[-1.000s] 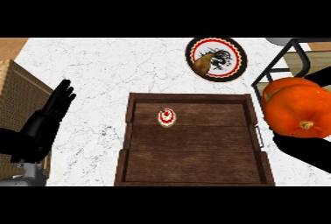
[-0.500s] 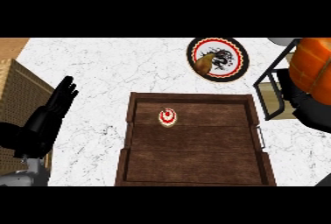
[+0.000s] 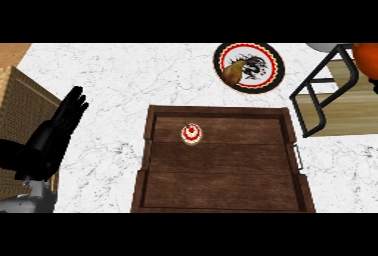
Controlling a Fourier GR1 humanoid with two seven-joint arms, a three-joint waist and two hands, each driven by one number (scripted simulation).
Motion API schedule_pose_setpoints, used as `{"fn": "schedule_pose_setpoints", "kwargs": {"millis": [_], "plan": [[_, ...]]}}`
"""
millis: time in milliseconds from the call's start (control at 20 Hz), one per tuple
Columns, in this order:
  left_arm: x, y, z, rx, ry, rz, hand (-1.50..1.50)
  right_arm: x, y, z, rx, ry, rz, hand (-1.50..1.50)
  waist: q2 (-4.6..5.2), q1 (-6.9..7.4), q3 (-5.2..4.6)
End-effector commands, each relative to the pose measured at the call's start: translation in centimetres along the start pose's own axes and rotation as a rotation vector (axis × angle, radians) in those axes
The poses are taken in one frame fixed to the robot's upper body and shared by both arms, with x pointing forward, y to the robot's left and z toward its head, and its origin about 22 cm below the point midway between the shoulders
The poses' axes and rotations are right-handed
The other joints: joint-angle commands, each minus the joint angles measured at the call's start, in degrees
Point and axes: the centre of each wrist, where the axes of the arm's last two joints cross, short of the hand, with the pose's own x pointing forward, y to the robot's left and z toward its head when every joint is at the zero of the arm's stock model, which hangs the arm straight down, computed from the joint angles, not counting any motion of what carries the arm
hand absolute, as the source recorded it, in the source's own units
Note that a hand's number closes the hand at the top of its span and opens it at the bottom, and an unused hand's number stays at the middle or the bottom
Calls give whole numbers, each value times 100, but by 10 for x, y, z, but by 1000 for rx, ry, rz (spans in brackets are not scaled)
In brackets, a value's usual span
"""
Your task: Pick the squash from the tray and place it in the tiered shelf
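Near left: left hand at the bench edge, fingers straight, together, pointing up. Holds nothing, touches nothing, rests.

Centre, near to middle: tray, dark wood, raised rim, small handle on its right side. Carries only a small red-and-white item at its far end. No squash in it.

Right, middle to far: tiered shelf, black frame, pale wooden boards, just beside the tray's far right corner.

Far centre: round patterned plate on the bench, apart from the tray.

Far right edge: squash, orange, mostly cut off by the view's edge, over the shelf's far side. Cannot tell whether set on a board or carried above it.

Right hand: nowhere in view, so no telling how its fingers stand or whether clamped on anything.

Handling, as a judgement: looks rigid, rounded, smooth-skinned, likely weighty for its bulk. Not fragile, but prone to slip and to roll. Best taken round the widest part, thumb opposite fingers, and set down base-first well inside a board, away from the frame bars.
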Motion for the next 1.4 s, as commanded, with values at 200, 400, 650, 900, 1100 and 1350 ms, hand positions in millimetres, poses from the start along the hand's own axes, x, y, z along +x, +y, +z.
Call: {"fn": "schedule_pose_setpoints", "kwargs": {"millis": [200, 400, 650, 900, 1100, 1350], "plan": [[-16, -5, 13, 15, 3, 1, 0, -35, 2, -57, -90, -141, 132, 150, -34, 24, 13], [-17, 1, 7, 1, 12, 19, 0, -21, 14, -71, -38, -198, -24, 150, -39, 5, 12], [4, -8, 1, 6, 6, 2, 0, -27, 8, -82, 78, -253, 24, 150, -55, -33, 13], [0, -1, 12, 6, 7, -13, 0, -50, 32, -87, 298, -313, 109, 150, -55, -3, 15], [3, 23, 3, 0, 6, -9, 0, -60, 50, -81, 389, -316, 143, 150, -52, -47, 12], [-7, -2, 0, 1, 17, 13, 0, -83, 65, -73, 340, -213, 140, 150, -53, -60, 13]]}}
